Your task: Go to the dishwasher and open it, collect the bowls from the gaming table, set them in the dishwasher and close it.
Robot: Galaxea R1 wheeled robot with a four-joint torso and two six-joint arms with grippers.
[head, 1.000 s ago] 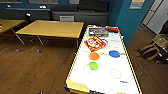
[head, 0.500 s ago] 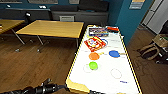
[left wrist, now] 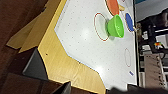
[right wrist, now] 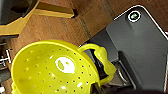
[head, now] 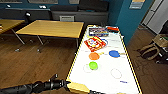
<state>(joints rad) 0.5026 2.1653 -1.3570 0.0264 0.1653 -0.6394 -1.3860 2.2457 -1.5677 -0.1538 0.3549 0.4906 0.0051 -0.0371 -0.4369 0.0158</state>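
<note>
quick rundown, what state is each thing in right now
green bowl: upright on the table, free
orange bowl: on the table, free
blue bowl: on the table, free
yellow bowl: perforated, handle showing, close under the right wrist camera above the floor; grip not visible
table: white top, holding the three bowls and a red packet
left end effector: at the table's near corner, touching no bowl

No words or numbers can be read here. The red box (head: 95,43) on the gaming table (head: 105,82) is too blurry.
</note>
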